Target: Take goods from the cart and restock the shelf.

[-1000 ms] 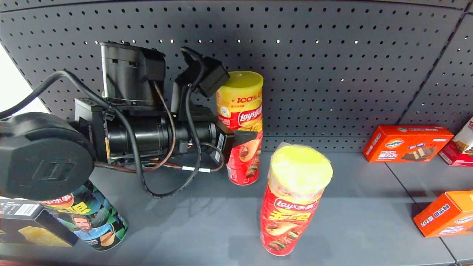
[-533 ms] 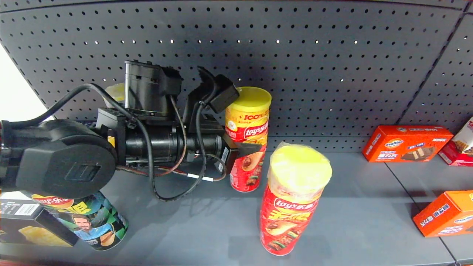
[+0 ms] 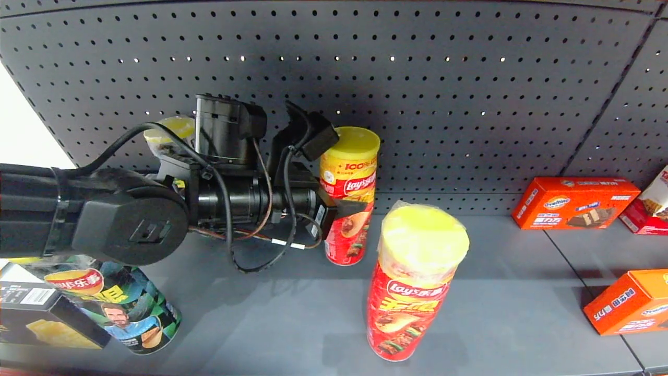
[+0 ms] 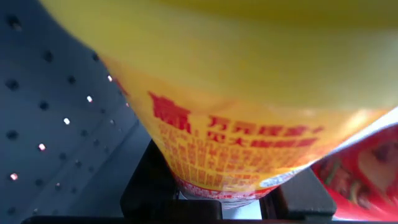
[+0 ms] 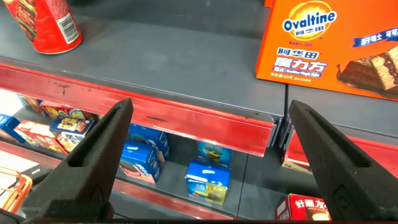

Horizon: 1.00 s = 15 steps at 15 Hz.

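Shelf (image 3: 522, 292): L hand (image 3: 348, 211) grips chip can (image 3: 350, 156) mid-body, upright by pegboard (image 3: 469, 78); R hand (image 5: 210, 124) wide.

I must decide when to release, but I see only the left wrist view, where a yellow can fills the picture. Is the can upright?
Observer: Yes. In the head view the can is about upright near the pegboard, gripped at its middle by the left gripper.
Operator: Is anything close to it?
Observer: A second can stands in front of it, to its right, apart from it.
Operator: And the other arm?
Observer: The right gripper is open and holds nothing, low before the red shelf edge.
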### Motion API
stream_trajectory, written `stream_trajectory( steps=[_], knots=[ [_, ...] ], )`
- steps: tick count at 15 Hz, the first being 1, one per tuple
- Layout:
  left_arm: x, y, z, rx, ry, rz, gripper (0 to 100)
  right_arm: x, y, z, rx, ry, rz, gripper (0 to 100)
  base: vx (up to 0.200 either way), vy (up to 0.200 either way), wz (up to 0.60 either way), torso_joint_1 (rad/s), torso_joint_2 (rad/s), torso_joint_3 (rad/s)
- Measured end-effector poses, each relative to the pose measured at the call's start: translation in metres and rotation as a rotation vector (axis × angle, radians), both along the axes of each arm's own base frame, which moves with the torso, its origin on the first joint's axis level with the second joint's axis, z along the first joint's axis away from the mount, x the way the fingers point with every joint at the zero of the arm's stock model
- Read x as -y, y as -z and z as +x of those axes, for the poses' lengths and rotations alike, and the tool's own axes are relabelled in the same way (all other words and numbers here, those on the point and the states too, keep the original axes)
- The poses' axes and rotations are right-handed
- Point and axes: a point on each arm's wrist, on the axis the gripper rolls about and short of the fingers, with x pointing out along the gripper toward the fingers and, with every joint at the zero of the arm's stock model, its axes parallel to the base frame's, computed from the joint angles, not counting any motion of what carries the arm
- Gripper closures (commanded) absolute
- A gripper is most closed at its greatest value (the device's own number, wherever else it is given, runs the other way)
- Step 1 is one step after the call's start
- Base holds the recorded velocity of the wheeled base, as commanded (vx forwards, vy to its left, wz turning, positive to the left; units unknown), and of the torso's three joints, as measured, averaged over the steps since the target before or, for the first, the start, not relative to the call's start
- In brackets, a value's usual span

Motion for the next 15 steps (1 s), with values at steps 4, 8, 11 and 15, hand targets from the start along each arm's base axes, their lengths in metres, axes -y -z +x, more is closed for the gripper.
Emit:
stream_trajectory(
  steps=[4,8,11,15],
  knots=[
    [0.005,-0.002,0.012,0.023,-0.004,-0.015,100,0.000,0.000,0.000,0.000,0.000,0.000,0,0.000,0.000,0.00,0.000,0.00,0.000],
    [0.013,0.003,0.020,0.038,0.003,-0.024,100,0.000,0.000,0.000,0.000,0.000,0.000,0,0.000,0.000,0.00,0.000,0.00,0.000],
    [0.016,0.010,0.024,0.032,0.009,-0.021,100,0.000,0.000,0.000,0.000,0.000,0.001,0,0.000,0.000,0.00,0.000,0.00,0.000],
    [0.019,0.017,0.028,0.022,0.019,-0.019,100,0.000,0.000,0.000,0.000,0.000,0.000,0,0.000,0.000,0.00,0.000,0.00,0.000]
  ],
)
